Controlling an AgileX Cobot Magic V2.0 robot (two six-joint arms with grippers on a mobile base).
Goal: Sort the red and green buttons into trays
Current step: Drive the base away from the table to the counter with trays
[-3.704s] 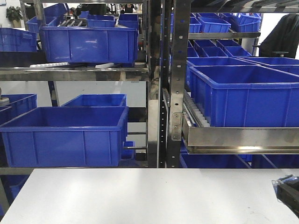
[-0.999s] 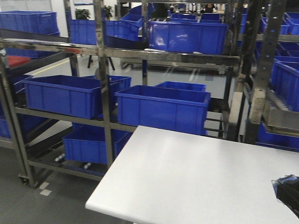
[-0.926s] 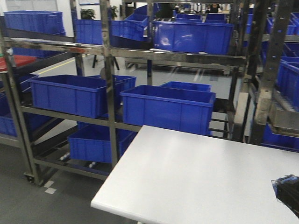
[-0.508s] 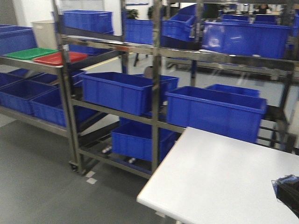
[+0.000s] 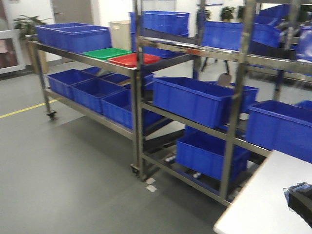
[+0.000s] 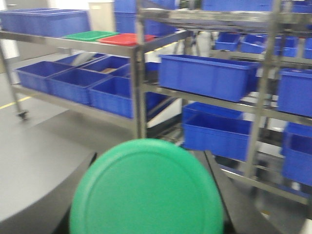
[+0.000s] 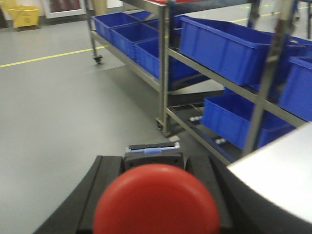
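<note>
Beside the steel rack (image 5: pixel 138 97) of a warehouse aisle, the front camera's view has swung left. The white table (image 5: pixel 263 209), which spanned the whole foreground a few seconds ago and filled the lower right half a second ago, is now only a corner at the frame's edge. The green tray (image 5: pixel 106 52) and red tray (image 5: pixel 134 59), earlier at the far left, now sit left of centre. They lie side by side on the rack's top shelf, in front of a cream tub (image 5: pixel 119 34). A yellow line (image 5: pixel 22 111) on the floor and a potted plant (image 5: pixel 23 23) have come into view, while blue crates (image 5: pixel 195 100) fill the lower shelves.

Neither button has reached a tray. The green button (image 6: pixel 146 195) is a smooth round cap with a faint raised edge. It fills the left wrist view, pinched by the left gripper (image 6: pixel 148 161) between dark fingers (image 6: pixel 229 200). The red button (image 7: pixel 156 202) is a plain round cap, likewise clamped in the right gripper (image 7: pixel 153 165), with fingers (image 7: pixel 92 195) close on either side. A dark block with a pale blue strip shows just beyond it.
</note>
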